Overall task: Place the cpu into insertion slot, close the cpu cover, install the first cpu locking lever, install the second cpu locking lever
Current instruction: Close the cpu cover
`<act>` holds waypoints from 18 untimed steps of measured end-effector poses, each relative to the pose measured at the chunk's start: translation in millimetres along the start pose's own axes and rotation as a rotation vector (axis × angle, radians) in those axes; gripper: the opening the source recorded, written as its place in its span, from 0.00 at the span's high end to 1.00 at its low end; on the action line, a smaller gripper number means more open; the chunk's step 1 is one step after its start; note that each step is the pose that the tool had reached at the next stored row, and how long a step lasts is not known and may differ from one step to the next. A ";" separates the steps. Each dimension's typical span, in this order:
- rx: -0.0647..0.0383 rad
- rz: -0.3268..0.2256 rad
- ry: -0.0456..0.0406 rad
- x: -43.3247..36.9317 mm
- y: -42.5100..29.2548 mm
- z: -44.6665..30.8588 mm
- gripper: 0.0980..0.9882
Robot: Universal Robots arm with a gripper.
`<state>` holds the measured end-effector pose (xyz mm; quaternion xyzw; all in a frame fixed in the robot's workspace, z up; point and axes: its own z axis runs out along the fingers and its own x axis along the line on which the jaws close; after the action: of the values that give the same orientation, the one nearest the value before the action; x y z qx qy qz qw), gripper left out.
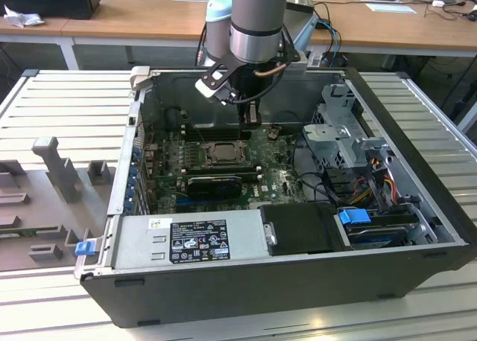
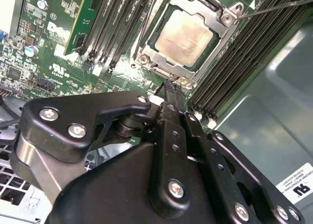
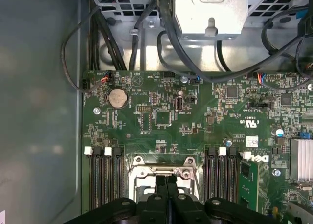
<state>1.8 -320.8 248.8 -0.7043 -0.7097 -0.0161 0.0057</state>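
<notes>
From my console, the gripper (image 1: 251, 118) hung in the upper middle of the exterior frame. It reached down into the open computer case (image 1: 417, 207), close to the socket (image 1: 203, 156), which sat near the frame's centre on the green board (image 1: 276, 181). In both wrist views its two black fingers (image 2: 171, 109) were pressed together with nothing visible between them. The tips stood right at the socket's metal rim (whether they actually touched it, I could not tell). The chip (image 2: 186, 35) lay flat in the socket, its pale top showing through the window of the cover (image 2: 220, 35), and the cover lay down around it. A thin metal lever (image 2: 279, 8) ran out from one corner of the socket and crossed the black memory slots (image 2: 244, 62). In the exterior view, the grey power supply (image 1: 186, 237) filled the lower part of the case.
</notes>
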 end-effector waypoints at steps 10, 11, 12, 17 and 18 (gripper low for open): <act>0.000 0.000 0.0006 0.2 -26.8 0.5 0.99; 0.000 0.000 0.0007 0.2 -30.1 0.5 0.99; 0.000 0.000 0.0007 0.2 -31.2 0.5 0.99; 0.000 0.000 0.0007 0.3 -35.5 0.4 0.99; 0.000 0.000 0.0006 0.3 -36.1 0.4 0.99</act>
<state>-34.3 -320.8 247.9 -0.7043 -0.7097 -0.0163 0.0059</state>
